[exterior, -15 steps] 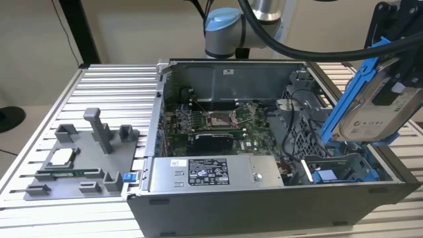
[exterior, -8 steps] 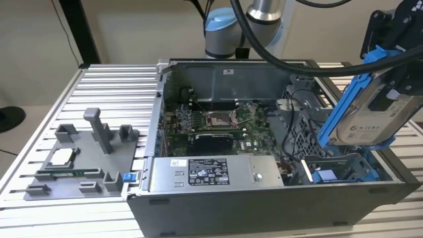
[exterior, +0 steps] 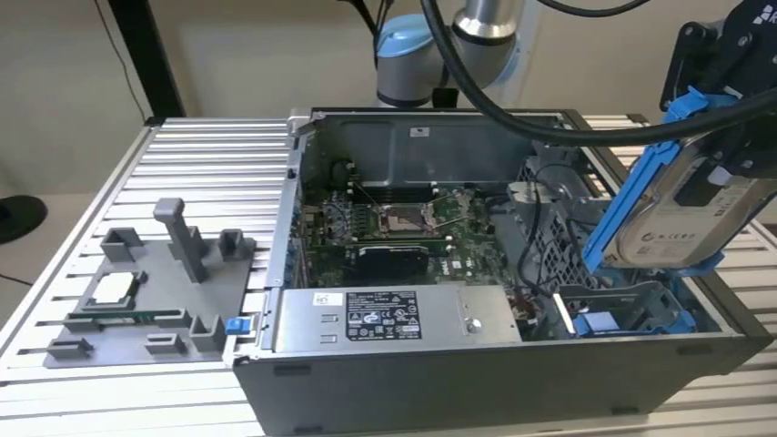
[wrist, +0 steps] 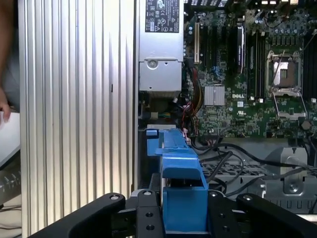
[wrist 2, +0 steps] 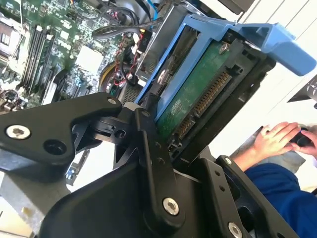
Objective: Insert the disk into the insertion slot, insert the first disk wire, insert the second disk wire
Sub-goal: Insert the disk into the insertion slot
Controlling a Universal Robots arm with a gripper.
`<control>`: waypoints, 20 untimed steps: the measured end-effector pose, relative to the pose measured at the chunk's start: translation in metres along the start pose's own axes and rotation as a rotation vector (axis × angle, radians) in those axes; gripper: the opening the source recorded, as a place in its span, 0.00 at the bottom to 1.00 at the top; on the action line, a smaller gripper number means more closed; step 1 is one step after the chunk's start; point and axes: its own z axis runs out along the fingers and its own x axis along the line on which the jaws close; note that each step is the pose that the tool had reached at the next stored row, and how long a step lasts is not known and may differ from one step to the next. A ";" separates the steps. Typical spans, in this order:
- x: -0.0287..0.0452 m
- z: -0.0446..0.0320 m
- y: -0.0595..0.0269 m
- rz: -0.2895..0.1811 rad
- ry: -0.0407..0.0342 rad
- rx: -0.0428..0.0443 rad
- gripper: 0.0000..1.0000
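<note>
The disk (exterior: 682, 217) hung tilted in its blue carrier (exterior: 634, 187), above the corner of the open computer case (exterior: 486, 387) at the exterior view's right, clear of the blue drive bay (exterior: 621, 320) below it and not yet in its slot. Your gripper (exterior: 719, 168) was closed on it, gripping the carrier across its sides; in the second wrist view the fingers (wrist 2: 148, 148) flanked the green circuit board on the disk's underside. From here, I judge the tilt the main hazard: brought down at that angle, a carrier edge could catch the bay rim and jam or twist in your grip. The loose black wires (exterior: 552, 187) beside the bay could also snag it. A person's hand (wrist 2: 273, 140) lay near the arm in the second wrist view, so a wide swing could have struck it. As for writing, the disk bore a white printed label, and the grey power-supply box (exterior: 388, 319) carried one too.
</note>
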 end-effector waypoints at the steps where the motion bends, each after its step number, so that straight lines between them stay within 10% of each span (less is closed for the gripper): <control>1: 0.0000 0.0004 0.0000 0.000 0.0002 -0.0005 0.00; 11: 0.0000 0.0073 -0.0004 0.000 -0.0013 -0.0048 0.00; 20: 0.0002 0.0189 -0.0024 -0.001 -0.0180 -0.0052 0.00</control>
